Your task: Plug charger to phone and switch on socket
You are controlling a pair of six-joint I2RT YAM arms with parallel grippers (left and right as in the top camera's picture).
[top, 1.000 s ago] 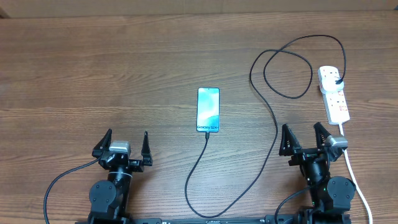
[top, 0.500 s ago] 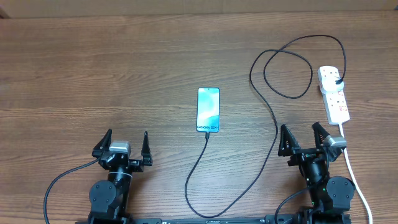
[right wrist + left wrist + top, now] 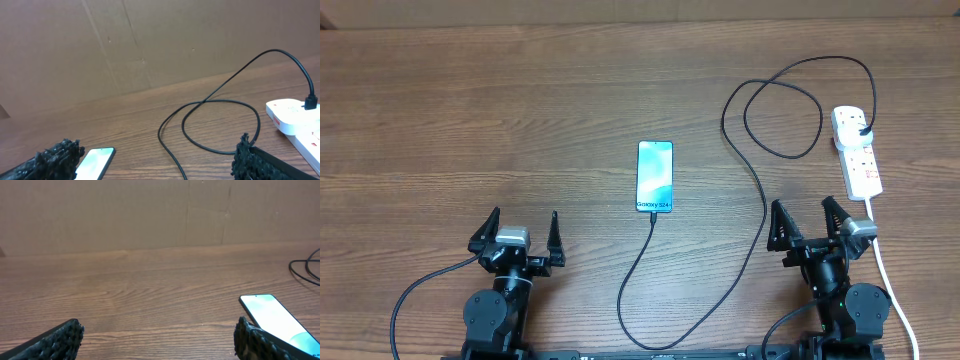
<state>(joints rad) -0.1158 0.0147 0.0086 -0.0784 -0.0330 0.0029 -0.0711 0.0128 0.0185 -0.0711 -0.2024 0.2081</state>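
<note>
Bench (image 3: 470, 100): bare wood, carrying all items.

Charger (image 3: 764, 200): the black cable runs from its plug, seated in the far outlet of the socket (image 3: 860, 165), loops across the right side, sweeps toward the near edge and rises to the phone's near end. The slack lies loose, so the lead looks free to move.

Socket: lies flat at the far right, just beyond the right hand (image 3: 806, 222), with its white cord (image 3: 890, 280) trailing past that arm. The switch positions are too small to read.

Left hand (image 3: 523, 230) and right hand: both are raised above the near edge, fingers spread wide, holding nothing.

Phone (image 3: 655, 175): lies at centre, screen lit, face up. The tip meets its edge; seating unconfirmed.

Obstructions: the cable loop lies beside the socket, and the white cord lies close to the right arm.
</note>
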